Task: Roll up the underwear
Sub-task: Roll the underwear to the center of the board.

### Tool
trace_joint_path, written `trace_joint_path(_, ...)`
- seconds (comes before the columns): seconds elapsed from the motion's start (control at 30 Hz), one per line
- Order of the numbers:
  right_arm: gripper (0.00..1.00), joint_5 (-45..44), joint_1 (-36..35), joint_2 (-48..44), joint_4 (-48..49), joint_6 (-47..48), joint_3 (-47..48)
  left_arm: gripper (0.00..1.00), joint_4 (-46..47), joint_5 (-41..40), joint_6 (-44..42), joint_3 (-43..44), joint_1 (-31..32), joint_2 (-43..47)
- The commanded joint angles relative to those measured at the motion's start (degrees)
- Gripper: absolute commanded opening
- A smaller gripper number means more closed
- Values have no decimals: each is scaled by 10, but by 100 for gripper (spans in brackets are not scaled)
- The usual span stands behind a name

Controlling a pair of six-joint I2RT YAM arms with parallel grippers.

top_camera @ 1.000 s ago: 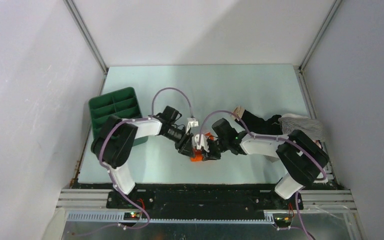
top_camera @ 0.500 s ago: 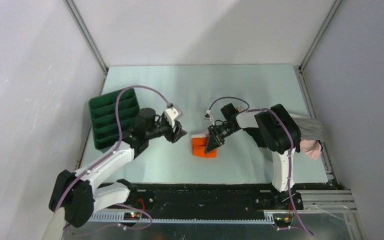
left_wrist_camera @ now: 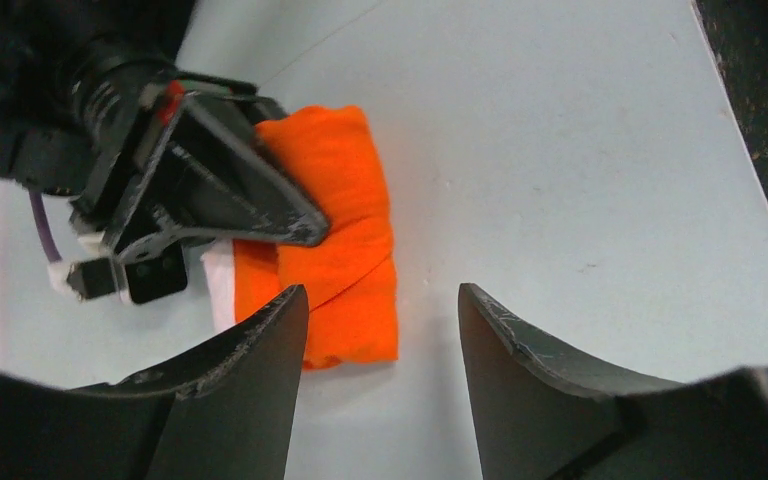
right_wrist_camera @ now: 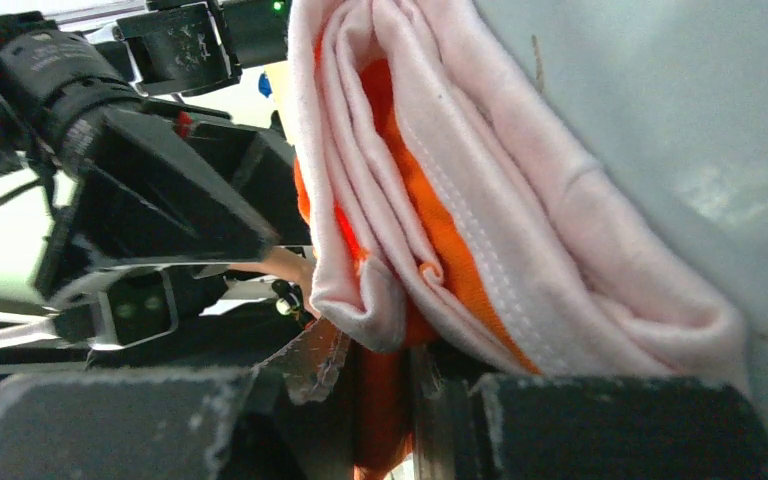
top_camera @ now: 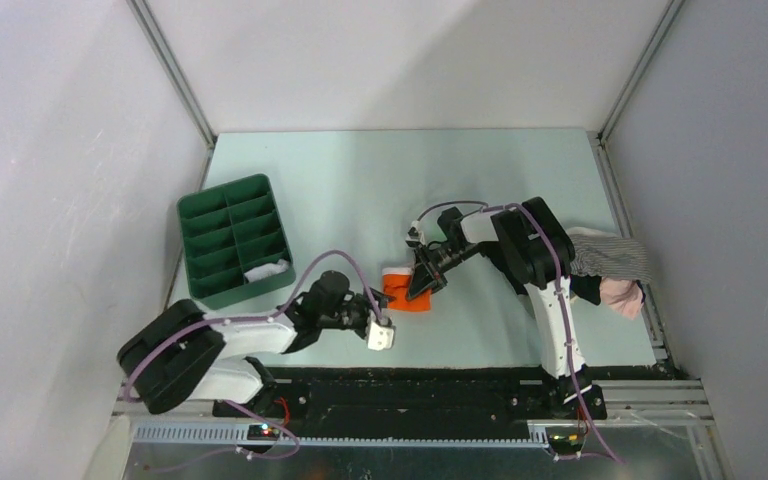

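Top external view: a rolled bundle of orange underwear (top_camera: 407,297) is seen lying on the pale green table (top_camera: 360,180), near the middle, towards the near edge. The right gripper (top_camera: 422,286) is set down on the bundle's right end, with the right arm bent back towards the right side. The left arm is laid low along the near edge, and the left gripper (left_wrist_camera: 380,300) is pointed at the bundle from the near-left side. Left wrist view: the jaws are seen spread well apart with the bundle's near end showing between them and nothing held; the bundle lies just beyond the tips, and one dark finger of the right gripper is pressed across its top. A white band is seen along one edge of the orange cloth. Right wrist view: the jaws are seen nearly closed, with orange and pale pink folds of the underwear pinched between them, so the bundle is gripped. A green divided tray (top_camera: 235,240) is placed at the left of the table, with a white item (top_camera: 266,270) in a near compartment. A pile of clothes (top_camera: 610,265), striped, black and pink, is heaped at the right edge, well apart from the bundle.
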State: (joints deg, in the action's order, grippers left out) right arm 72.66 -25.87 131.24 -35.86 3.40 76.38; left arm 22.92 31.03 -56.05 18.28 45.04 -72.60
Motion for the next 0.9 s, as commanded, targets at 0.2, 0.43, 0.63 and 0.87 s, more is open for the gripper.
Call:
trace_joint_path(0.2,0,-149,3,62,5,-5,-6,59,200,-140,-137,-57,81,-111)
trace_joint_path(0.43,0,-147,3,62,6,-4,-6,57,263,-264,-127,-62,104,-170)
trace_joint_path(0.63,0,-148,3,62,6,-5,-6,58,247,-307,-125,-69,115,-179)
trace_joint_path(0.87,0,-150,3,62,7,-6,-6,46,128,-358,-127,-3,149,-216)
